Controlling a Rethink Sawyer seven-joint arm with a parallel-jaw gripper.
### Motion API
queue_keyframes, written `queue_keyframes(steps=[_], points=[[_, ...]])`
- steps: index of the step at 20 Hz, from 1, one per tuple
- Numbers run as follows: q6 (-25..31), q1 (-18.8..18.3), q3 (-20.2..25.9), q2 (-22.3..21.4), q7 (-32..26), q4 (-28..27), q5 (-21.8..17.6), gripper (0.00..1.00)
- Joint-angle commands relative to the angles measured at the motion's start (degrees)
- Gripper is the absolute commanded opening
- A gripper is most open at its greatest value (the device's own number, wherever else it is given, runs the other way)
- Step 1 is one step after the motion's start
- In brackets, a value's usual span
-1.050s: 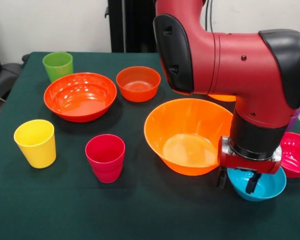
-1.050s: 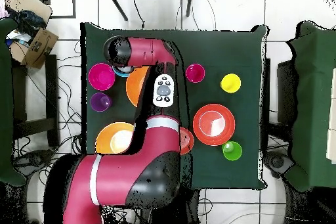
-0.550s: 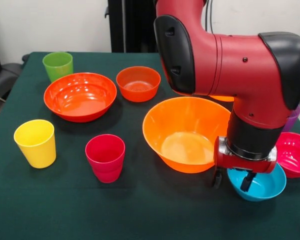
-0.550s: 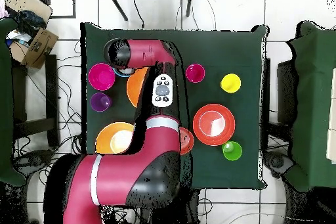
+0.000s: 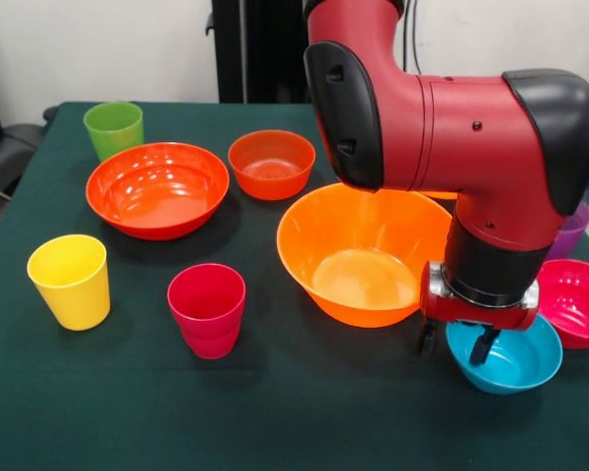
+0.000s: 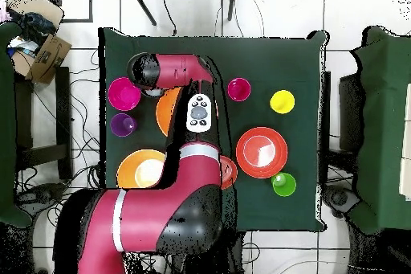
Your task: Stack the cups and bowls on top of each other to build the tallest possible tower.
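End effector [image 5: 455, 343] is sitting directly over the blue bowl [image 5: 510, 365], at the rim nearest the big orange bowl [image 5: 358, 257]. Fingers are standing apart: one is hanging outside the blue bowl's wall, in the gap toward the big orange bowl, the other is dipping inside. Can't tell if either is touching the rim; nothing is clamped yet. My read: you're lining up a rim pinch. The magenta bowl [image 5: 579, 299] is sitting just beside the blue bowl on the far side from the orange one. No tower is standing yet; the cups are well apart across the bench [image 5: 275, 412].
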Motion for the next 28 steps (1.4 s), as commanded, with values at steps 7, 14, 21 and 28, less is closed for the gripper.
queue_keyframes(steps=[7,14,21,28], points=[[2.7,-1.6,7.9,-0.4,-16.2,7.4,-5.9,1.0],[1.1,-1.5,8.3,-0.7,-15.7,8.2,-6.3,1.0],[0.6,-1.5,8.5,-0.8,-15.6,8.4,-6.6,1.0],[0.5,-1.4,8.6,-0.7,-15.1,8.2,-7.2,1.0]])
